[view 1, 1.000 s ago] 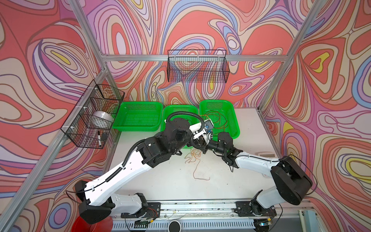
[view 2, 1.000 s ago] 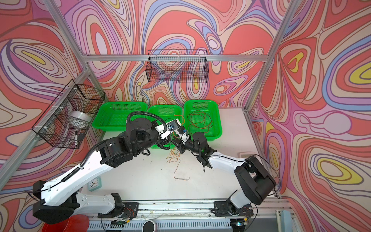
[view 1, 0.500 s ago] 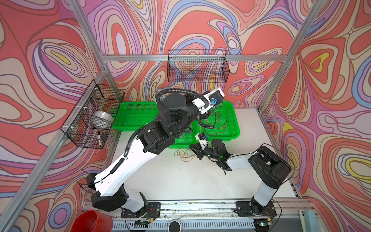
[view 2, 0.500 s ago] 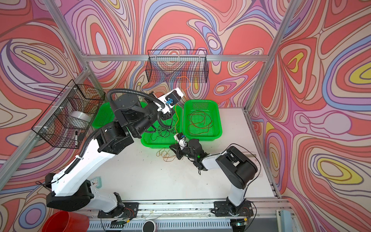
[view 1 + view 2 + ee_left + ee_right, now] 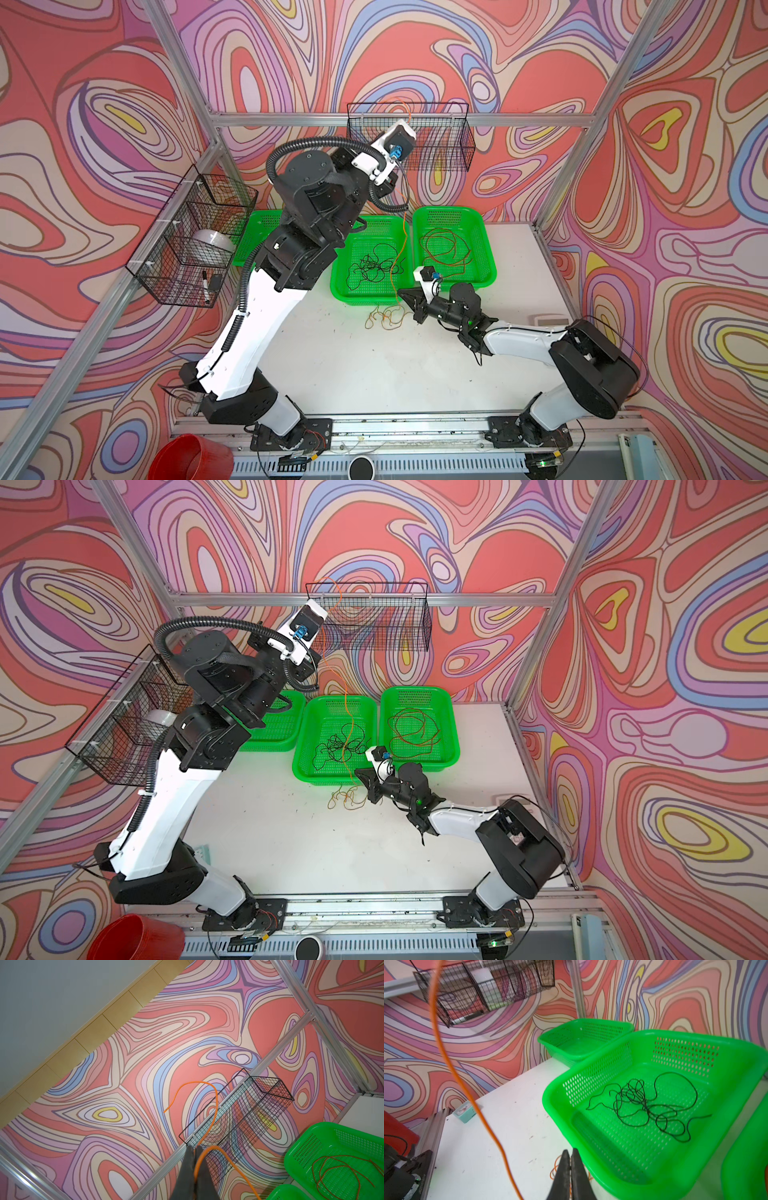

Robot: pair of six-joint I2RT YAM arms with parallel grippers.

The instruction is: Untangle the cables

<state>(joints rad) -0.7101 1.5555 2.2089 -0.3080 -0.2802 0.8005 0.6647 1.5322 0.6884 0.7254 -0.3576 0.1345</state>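
Up by wire basket, left jaws higher, pinching orange cable; right jaws now closed.

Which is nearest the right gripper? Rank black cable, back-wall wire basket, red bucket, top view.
From the right gripper:
1. black cable, middle green basket
2. wire basket, back wall
3. red bucket, front-left corner

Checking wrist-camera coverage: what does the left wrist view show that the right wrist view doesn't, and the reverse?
Only left wrist: the left gripper, jaws shut on the orange cable, whose free end curls beyond them, and the red cable in a green basket.
Only right wrist: the black cable heaped in another green basket, and the right gripper, jaws shut, low over the white table.
Both: the orange cable.
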